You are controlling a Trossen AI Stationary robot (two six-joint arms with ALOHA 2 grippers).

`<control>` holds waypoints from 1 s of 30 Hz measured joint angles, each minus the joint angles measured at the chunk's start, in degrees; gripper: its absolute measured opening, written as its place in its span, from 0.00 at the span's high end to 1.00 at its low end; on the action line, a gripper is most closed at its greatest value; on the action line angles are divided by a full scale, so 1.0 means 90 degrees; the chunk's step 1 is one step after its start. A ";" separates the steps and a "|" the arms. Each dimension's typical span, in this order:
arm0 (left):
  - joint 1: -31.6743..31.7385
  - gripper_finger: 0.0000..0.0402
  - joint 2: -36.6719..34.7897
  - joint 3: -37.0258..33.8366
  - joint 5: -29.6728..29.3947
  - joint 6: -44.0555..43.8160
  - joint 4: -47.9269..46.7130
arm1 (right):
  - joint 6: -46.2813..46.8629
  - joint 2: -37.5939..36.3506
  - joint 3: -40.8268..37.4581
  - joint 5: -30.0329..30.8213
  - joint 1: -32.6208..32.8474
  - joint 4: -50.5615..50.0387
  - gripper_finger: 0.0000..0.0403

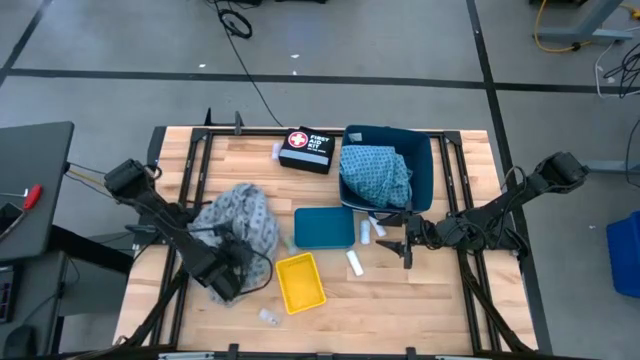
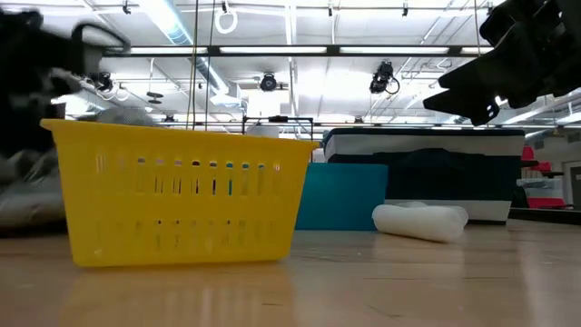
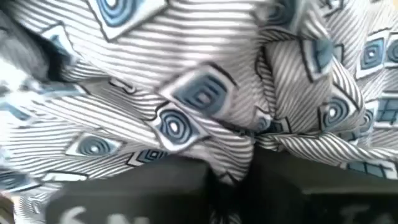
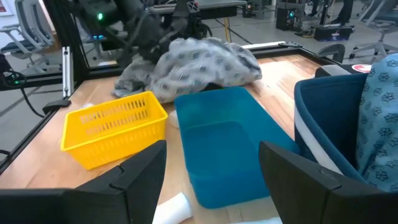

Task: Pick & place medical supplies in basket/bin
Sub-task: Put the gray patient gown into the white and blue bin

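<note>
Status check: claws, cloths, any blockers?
Left claw shut on grey cloth. Right claw open, empty. Blue-green cloth in bin. No blockers.

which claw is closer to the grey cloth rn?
Left. The left claw is shut on the grey cloth near its middle; the right claw hangs open across the table, over the white rolls by the blue bin.

The basket (image 1: 299,282) is bright yellow. Beside it stands an open teal bin (image 1: 324,227). On the basket's other side is the grey cloth (image 1: 238,222), white and grey with thin stripes and little blue squares. Past the teal bin stands a dark blue bin (image 1: 424,170) holding a blue-green speckled cloth (image 1: 375,175). The rolls (image 1: 355,263) are white. The kit (image 1: 306,150) is black, red and white. The table (image 1: 400,310) is pale wood.
</note>
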 joint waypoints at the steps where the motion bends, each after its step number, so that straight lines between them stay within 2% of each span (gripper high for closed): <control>1: -0.0039 0.94 -0.0147 0.0000 -0.0191 -0.0108 -0.0027 | 0.0002 0.0000 0.0000 -0.0005 0.0000 0.0000 0.35; 6: -0.0257 0.94 -0.0885 0.0006 -0.1390 -0.0360 -0.0020 | 0.0036 0.0000 0.0000 -0.0015 0.0000 0.0000 0.35; 10: -0.0335 0.94 -0.1428 0.0012 -0.2384 -0.0177 0.0043 | 0.0037 0.0000 0.0000 -0.0061 0.0000 0.0000 0.35; 21: -0.0146 0.94 -0.2724 0.0025 -0.5089 0.1676 0.0393 | 0.0002 0.0000 0.0000 -0.0059 0.0000 0.0019 0.35; 24: -0.0149 0.94 -0.2958 0.0029 -0.5818 0.1869 0.0410 | -0.0017 0.0000 0.0000 -0.0059 0.0000 0.0040 0.35; 27: -0.0162 0.94 -0.3074 0.0032 -0.6251 0.1763 0.0409 | -0.0126 0.0000 0.0000 -0.0059 0.0000 0.0194 0.35; 30: -0.0154 0.94 -0.3068 0.0032 -0.6226 0.1452 0.0423 | -0.0282 -0.0002 0.0000 -0.0056 0.0000 0.0391 0.35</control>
